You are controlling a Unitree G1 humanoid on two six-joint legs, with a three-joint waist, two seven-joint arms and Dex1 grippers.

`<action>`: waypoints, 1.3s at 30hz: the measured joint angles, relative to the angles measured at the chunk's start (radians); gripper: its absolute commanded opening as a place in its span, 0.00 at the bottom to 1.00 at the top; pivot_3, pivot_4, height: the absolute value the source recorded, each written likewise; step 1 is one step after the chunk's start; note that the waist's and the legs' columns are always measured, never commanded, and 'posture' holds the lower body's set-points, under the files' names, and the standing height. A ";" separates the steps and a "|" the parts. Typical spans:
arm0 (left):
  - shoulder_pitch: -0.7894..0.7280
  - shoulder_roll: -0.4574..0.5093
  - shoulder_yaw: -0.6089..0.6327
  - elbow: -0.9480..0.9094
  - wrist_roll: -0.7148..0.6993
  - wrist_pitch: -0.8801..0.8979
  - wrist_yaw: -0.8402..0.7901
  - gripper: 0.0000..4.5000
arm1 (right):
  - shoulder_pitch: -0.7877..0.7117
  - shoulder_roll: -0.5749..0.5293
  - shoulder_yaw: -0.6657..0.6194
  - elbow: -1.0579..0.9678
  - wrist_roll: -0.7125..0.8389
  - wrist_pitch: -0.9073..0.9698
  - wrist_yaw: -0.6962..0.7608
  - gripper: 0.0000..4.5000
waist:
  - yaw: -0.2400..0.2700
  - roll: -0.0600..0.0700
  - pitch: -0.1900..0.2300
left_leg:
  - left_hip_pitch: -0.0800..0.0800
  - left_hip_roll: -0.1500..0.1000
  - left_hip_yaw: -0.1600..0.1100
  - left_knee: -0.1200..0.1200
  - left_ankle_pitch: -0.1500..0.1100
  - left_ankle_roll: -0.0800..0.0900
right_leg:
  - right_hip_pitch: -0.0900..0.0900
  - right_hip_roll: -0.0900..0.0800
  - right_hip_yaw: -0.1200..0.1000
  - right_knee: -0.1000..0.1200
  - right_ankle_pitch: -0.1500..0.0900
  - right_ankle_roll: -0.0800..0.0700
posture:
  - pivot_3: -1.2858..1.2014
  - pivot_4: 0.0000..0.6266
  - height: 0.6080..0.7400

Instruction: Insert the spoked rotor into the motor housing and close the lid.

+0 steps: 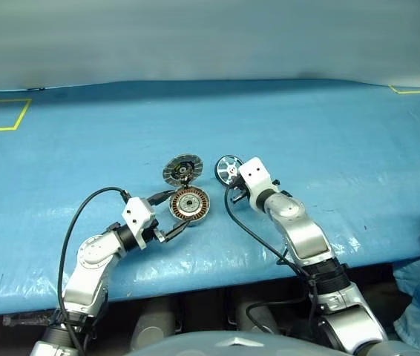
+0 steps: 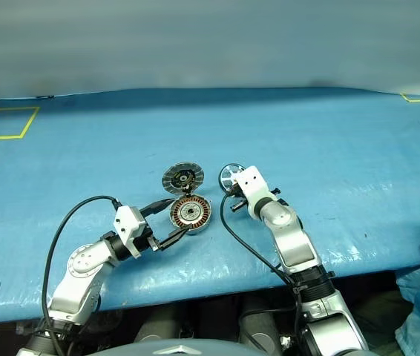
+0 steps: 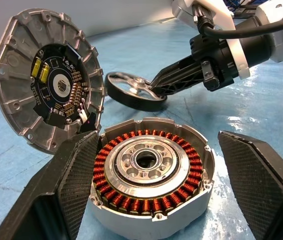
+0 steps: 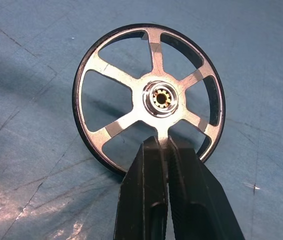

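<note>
Copper windings fill motor housing (image 3: 151, 175), lid (image 3: 49, 85) open; left gripper (image 3: 151, 200) spread wide around it; right gripper (image 4: 167, 150) pinches spoked rotor (image 4: 149, 97).

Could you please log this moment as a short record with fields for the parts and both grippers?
spoked rotor: on the blue table, one spoke pinched
right gripper: shut on the rotor
motor housing: open, windings showing
lid: raised, inner face showing
left gripper: open, fingers either side of the housing

Bright, even overhead light; glare patches on the blue table cover (image 1: 329, 245); soft, hazy far background.
</note>
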 measured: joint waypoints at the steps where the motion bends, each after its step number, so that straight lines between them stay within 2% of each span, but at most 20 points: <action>1: 0.001 0.000 0.000 0.000 0.000 0.000 0.000 0.91 | 0.005 0.003 -0.006 -0.007 0.003 0.003 0.000 0.01 | 0.001 0.000 0.000 | 0.000 0.000 0.000 0.000 0.000 0.000 | 0.000 0.000 0.000 0.000 0.000 0.000 | 0.52 0.24 1.00; 11: 0.006 -0.004 0.000 0.003 0.000 -0.004 0.004 0.91 | 0.095 0.068 -0.118 -0.124 0.096 0.046 -0.024 0.01 | 0.004 0.001 0.000 | -0.003 0.000 0.000 0.000 0.000 0.000 | -0.001 0.000 0.000 0.000 0.000 0.000 | 0.52 0.24 1.00; 16: 0.003 -0.010 0.001 0.011 0.000 -0.006 0.003 0.91 | 0.148 0.093 -0.211 -0.235 0.204 0.050 -0.007 0.01 | 0.005 0.001 0.001 | -0.004 0.000 0.000 -0.001 0.000 0.000 | 0.000 0.000 0.000 0.000 0.000 0.000 | 0.52 0.24 1.00; 20: 0.003 -0.022 0.000 0.026 0.000 -0.018 -0.002 0.91 | 0.186 0.117 -0.281 -0.287 0.307 0.055 0.007 0.01 | 0.005 0.001 0.001 | -0.004 0.000 0.000 -0.001 0.000 0.000 | 0.000 0.000 0.000 0.000 -0.001 0.001 | 0.52 0.24 1.00; 28: 0.017 -0.024 0.001 0.048 -0.008 -0.037 -0.027 0.91 | 0.271 0.212 -0.401 -0.355 0.677 0.148 0.088 0.01 | 0.004 0.001 0.001 | -0.003 0.000 0.000 -0.002 0.000 0.000 | -0.002 0.000 0.000 0.000 -0.001 0.001 | 0.52 0.24 1.00; 33: 0.018 -0.021 0.008 0.048 -0.031 -0.045 -0.048 0.91 | 0.292 0.209 -0.386 -0.385 0.802 0.204 0.095 0.01 | 0.004 0.001 0.001 | -0.003 0.000 0.000 -0.002 -0.001 0.000 | -0.004 -0.001 0.000 -0.001 0.000 -0.001 | 0.52 0.24 1.00; 39: 0.028 -0.018 0.025 0.051 -0.037 -0.056 -0.068 0.91 | 0.311 0.096 -0.235 -0.401 0.735 0.215 0.097 0.01 | 0.004 0.001 0.001 | -0.003 0.000 0.000 -0.002 -0.001 0.000 | -0.004 -0.001 0.000 -0.001 0.000 -0.002 | 0.52 0.24 1.00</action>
